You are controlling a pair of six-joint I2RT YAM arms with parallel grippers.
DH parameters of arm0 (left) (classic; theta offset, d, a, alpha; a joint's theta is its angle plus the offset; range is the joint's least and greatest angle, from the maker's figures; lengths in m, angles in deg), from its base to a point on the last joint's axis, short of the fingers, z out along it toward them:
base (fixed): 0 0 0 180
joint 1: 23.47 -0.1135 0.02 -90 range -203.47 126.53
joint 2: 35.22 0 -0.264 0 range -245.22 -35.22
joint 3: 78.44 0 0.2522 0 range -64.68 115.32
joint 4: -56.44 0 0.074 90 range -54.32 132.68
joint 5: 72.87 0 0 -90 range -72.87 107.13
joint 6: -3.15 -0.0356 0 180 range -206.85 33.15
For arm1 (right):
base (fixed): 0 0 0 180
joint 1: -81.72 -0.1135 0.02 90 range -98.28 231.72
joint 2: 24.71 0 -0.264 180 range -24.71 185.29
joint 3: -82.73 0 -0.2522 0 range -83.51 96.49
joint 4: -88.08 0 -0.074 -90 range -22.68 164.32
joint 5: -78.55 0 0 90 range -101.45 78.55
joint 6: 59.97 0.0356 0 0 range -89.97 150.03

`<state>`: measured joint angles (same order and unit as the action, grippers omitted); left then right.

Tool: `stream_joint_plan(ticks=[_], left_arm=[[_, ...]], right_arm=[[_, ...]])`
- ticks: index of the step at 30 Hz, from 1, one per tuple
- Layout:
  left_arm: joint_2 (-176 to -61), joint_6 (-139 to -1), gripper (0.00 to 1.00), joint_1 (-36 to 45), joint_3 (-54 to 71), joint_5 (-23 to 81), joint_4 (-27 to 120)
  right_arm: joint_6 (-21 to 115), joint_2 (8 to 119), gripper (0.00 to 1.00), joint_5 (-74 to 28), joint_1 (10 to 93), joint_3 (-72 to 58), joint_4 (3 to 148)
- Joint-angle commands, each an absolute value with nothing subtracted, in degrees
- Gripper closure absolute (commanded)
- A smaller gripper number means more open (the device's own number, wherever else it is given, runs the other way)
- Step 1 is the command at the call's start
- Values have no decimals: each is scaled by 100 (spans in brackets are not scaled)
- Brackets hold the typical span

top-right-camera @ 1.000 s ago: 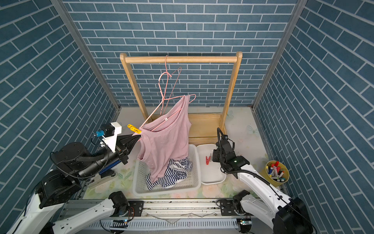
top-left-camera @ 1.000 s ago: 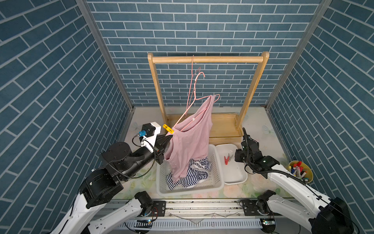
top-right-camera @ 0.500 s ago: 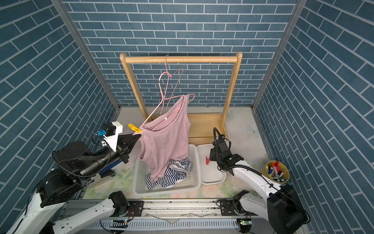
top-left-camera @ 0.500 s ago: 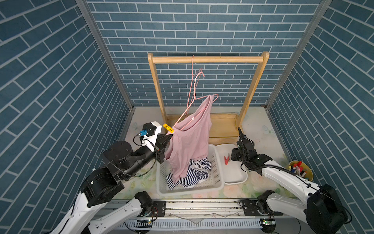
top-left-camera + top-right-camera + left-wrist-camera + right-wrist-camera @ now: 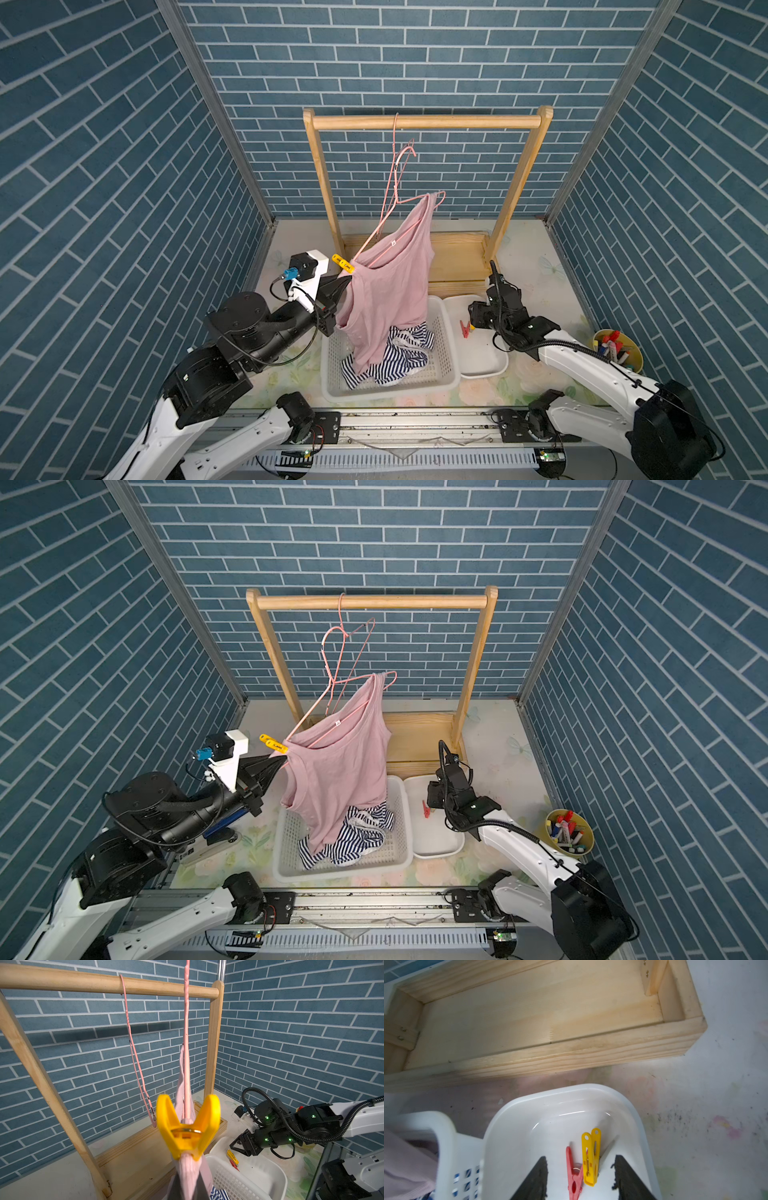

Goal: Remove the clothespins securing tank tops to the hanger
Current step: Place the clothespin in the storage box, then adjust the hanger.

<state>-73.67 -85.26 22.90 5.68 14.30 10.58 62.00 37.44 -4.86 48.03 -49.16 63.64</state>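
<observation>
**Clock bearings** are read on the table (image 5: 536,266) in a top view, with 12 o'clock at the back wall.

**Handling.** The pins look light and stiff, and their smooth plastic is probably slippery. Each should open only when its two flared tails are pinched together. The place to take hold is therefore the tails, not the clamping nose. The tops are soft and limp and will likely sag or slide once freed, so the cloth is best steadied just beside the pin.

**(a) 6 o'clock, centre.** The basket (image 5: 390,392) holds the striped top (image 5: 390,359), crumpled, navy and white.

**(b) 3 o'clock of the basket, just beside it.** The tray (image 5: 562,1089) holds a red pin (image 5: 574,1174) and a loose yellow pin (image 5: 589,1159) lying side by side. The right hand (image 5: 580,1158) hangs over them with its jaws wide, holding nothing.

**(c) 10 o'clock of the basket.** The left hand (image 5: 348,280) is closed on the shoulder of the pink top (image 5: 390,291), just below the clamped yellow pin (image 5: 188,1132). The pin's tails splay in a V toward the wrist camera.

**(d) 12 o'clock.** That pin clamps the dusty-pink cloth to the thin pink wire hanger (image 5: 186,1022). The hanger hangs tilted below the wooden rail (image 5: 428,121). The pink top's hem trails down into the basket.
</observation>
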Motion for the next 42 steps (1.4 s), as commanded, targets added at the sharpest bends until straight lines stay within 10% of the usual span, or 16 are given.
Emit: stream_joint_plan(ticks=[1,29,42], left_arm=[[-7288,-8588,100,2259,535,1337,1376],[-7026,-8175,100,2259,64,1351,1593],[-7342,-8166,100,2259,31,1429,1736]], right_arm=[[5715,3435,40,-1023,4673,-4512,6865],[4567,3880,3,-3196,4573,-1567,7766],[4403,4586,9,-3872,4448,-419,7805]])
